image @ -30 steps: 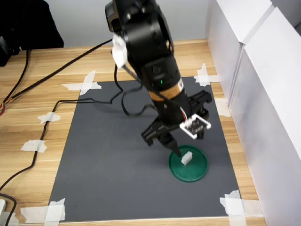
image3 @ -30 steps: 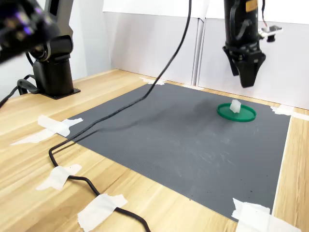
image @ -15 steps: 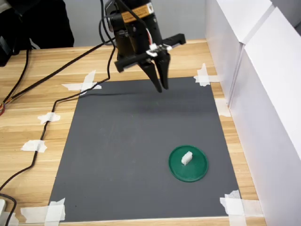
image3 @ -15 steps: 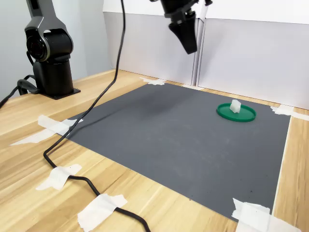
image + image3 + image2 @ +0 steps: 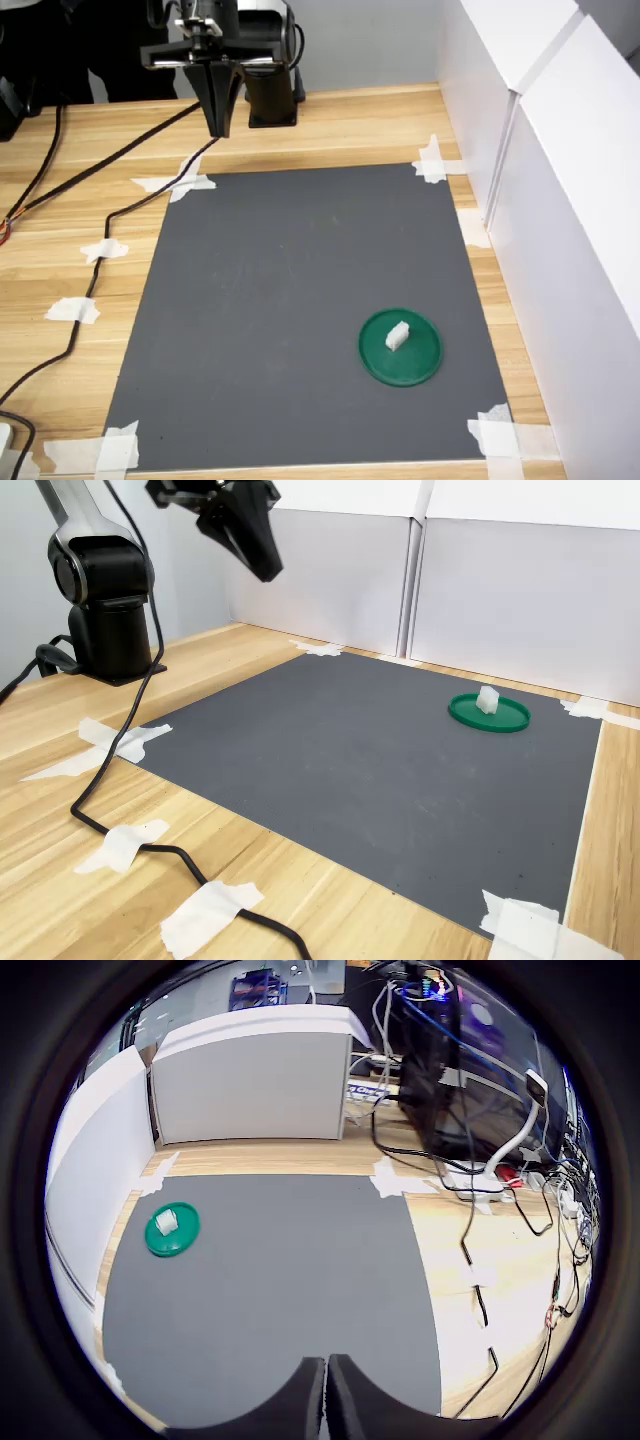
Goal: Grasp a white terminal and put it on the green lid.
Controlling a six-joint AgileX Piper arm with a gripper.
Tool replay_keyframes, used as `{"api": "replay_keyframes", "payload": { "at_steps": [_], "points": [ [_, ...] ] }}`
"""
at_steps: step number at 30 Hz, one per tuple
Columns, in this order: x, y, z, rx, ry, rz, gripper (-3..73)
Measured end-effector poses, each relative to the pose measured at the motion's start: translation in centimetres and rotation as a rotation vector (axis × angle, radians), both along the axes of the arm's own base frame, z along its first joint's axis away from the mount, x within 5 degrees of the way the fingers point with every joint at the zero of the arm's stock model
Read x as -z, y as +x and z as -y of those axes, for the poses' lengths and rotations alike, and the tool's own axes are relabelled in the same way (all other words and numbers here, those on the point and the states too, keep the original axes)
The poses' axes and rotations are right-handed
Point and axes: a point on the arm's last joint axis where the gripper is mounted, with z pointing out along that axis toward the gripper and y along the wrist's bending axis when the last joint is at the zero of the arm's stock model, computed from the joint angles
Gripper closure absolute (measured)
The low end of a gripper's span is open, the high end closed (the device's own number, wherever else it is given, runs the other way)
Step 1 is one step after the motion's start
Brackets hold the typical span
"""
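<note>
Nearest the camera in the second exterior view: strips of white tape (image 5: 205, 916) on the wooden table (image 5: 60, 880), with a black cable (image 5: 120, 825) snaking across them toward the second exterior view's lower edge. Just beyond: dark grey mat (image 5: 380, 770), taped down at its corners, more tape (image 5: 530, 930) at the near corner on the second exterior view's right. Farther back on the mat, toward the second exterior view's right: green lid (image 5: 489, 713), lying flat, with the white terminal (image 5: 487, 700) sitting on it, roughly at its middle. Same pairing in the first exterior view: green lid (image 5: 400, 347) near the mat's lower right corner, white terminal (image 5: 397, 335) resting inside its rim, slightly off centre. Also seen small in the wrist view, lid (image 5: 172, 1229) and terminal (image 5: 165, 1222) together, well apart from the claw. Behind the lid: white partition panels (image 5: 520, 590) standing upright along the table edge. Well away from the lid, high above the far corner of the mat: gripper (image 5: 266, 568), clenched, empty, fingers pressed together and pointing down, confirmed in the wrist view (image 5: 326, 1390) by only a hairline seam between them. Behind it, black arm base (image 5: 105, 620) standing on the table at the second exterior view's left.
</note>
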Motion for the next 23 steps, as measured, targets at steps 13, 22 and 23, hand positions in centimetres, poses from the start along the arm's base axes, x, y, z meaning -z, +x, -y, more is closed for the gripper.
{"api": "replay_keyframes", "payload": {
  "at_steps": [13,22,23],
  "points": [
    [4.8,-6.4,-0.7,0.002,-0.02,0.119,71.1],
    [6.6,-7.6,-0.9,0.002,-0.023,0.145,71.1],
    [6.9,-7.7,-0.9,0.002,-0.023,0.148,71.1]
  ]
}}
